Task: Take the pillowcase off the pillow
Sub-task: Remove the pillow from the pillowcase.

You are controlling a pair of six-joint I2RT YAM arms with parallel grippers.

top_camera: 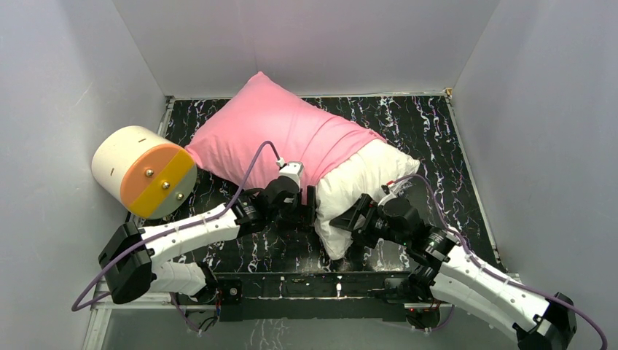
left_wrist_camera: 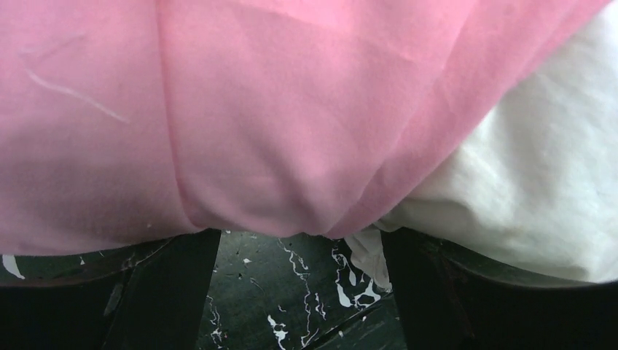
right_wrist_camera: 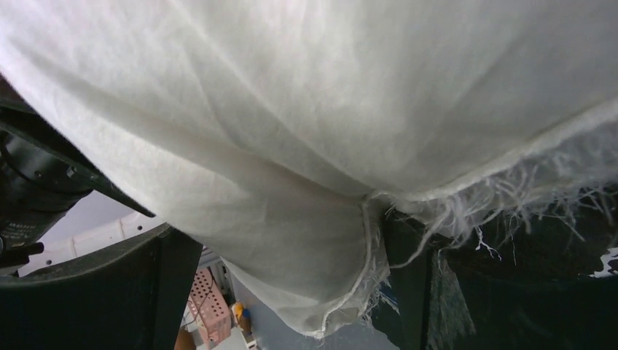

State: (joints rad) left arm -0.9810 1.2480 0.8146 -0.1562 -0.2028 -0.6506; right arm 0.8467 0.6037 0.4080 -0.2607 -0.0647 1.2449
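Observation:
The pink pillowcase (top_camera: 277,131) covers most of the pillow and lies diagonally across the table. The white pillow (top_camera: 364,182) sticks out of its near right end. My left gripper (top_camera: 310,206) is at the pillowcase's near edge where pink meets white. In the left wrist view it (left_wrist_camera: 299,237) is open, with the pink fabric (left_wrist_camera: 255,146) bulging over its tips and the white pillow (left_wrist_camera: 539,182) to the right. My right gripper (top_camera: 344,219) is at the pillow's near end. In the right wrist view it (right_wrist_camera: 288,240) is open around a frayed corner of white fabric (right_wrist_camera: 291,146).
A cream-and-orange cylinder (top_camera: 142,171) stands at the left edge, touching the pillowcase's left corner. The black marbled table (top_camera: 430,131) is walled in by grey panels on three sides. Both arms meet close together at the near middle.

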